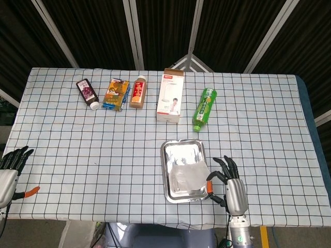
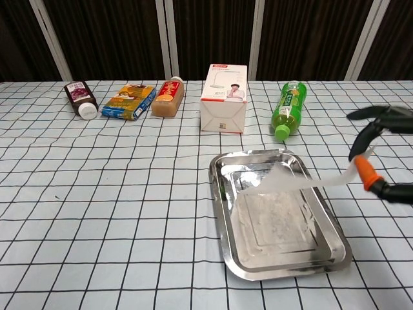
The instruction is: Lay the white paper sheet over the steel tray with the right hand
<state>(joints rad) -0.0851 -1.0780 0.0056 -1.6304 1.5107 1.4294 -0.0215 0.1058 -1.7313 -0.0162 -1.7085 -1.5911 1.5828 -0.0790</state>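
table [image 1: 77,134] first: checked cloth, white with dark grid, flat and matte; everything sits on it.

steel tray [image 2: 222,242] is near centre-right; rectangular, rounded corners, stepped rim, shiny and reflective; lies flat.

white paper sheet [image 2: 290,184] is thin, limp, slightly translucent; in the chest view it stretches from your right hand out over the tray, free end still in the air above it; in the head view it covers the near half of the tray [image 1: 183,178]; far half is bare steel.

progress, my read: mostly there; sheet is over the tray but still in the air, not released and not flat; what's left is lowering the sheet onto the tray, squaring it so the far half gets covered, then letting go; sheet is floppy, so expect it to slide or curl if you drop it from height.

right hand [image 2: 377,152] sits just right of the tray, pinching the sheet's right edge between an orange-tipped thumb and a finger, other fingers spread.

left hand [image 1: 10,165] is at the near-left table edge, fingers apart, holding nothing.

far row, green bottle and white box close behind the tray: white box [image 1: 170,95], green bottle [image 1: 205,108], brown bottle [image 1: 137,92], yellow-blue carton [image 1: 115,94], dark bottle [image 1: 88,93]; all clear of your path.
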